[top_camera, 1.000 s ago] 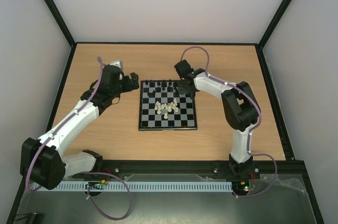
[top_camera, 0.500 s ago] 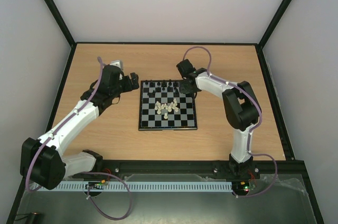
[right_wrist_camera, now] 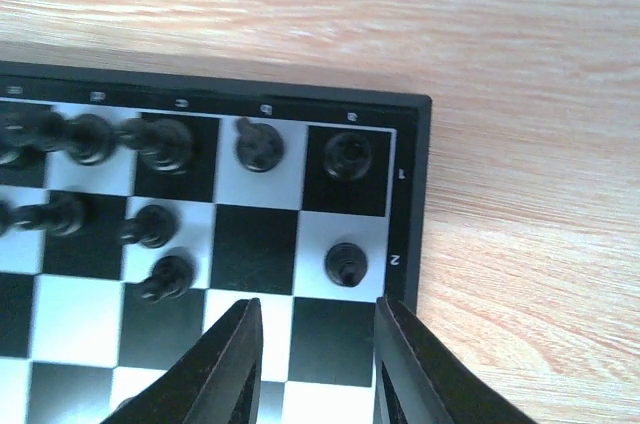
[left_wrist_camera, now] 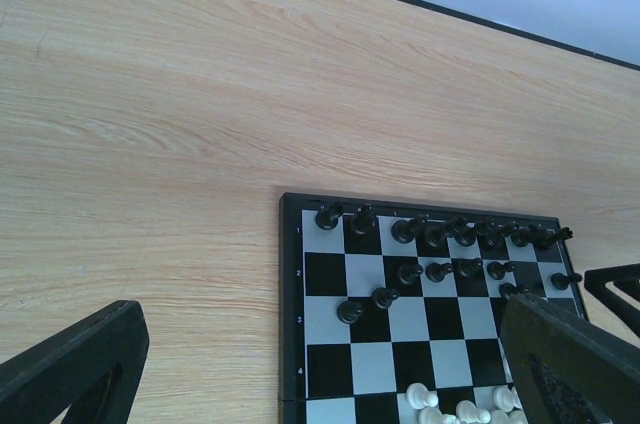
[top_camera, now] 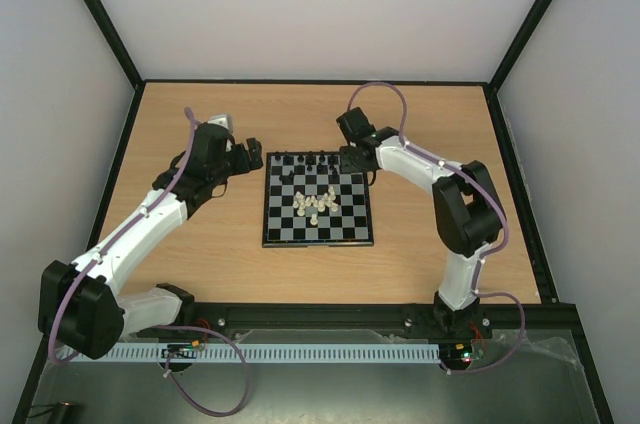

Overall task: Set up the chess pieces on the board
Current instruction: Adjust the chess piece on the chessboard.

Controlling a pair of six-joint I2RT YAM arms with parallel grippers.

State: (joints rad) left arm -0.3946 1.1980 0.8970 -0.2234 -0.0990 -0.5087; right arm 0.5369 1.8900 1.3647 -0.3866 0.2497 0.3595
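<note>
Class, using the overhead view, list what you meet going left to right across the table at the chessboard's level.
left gripper → left border of the board → cluster of cream-white pieces mid-board → right gripper, over the far right corner

The top external camera looks down on the whole table [top_camera: 200, 114] from high above its near edge. The 2 wrist cameras look down closer, the right nearest; all 3 share the far rows of the board [top_camera: 345, 229].

Left tool [top_camera: 252, 154] spread wide, right tool [right_wrist_camera: 315, 364] ajar
</note>
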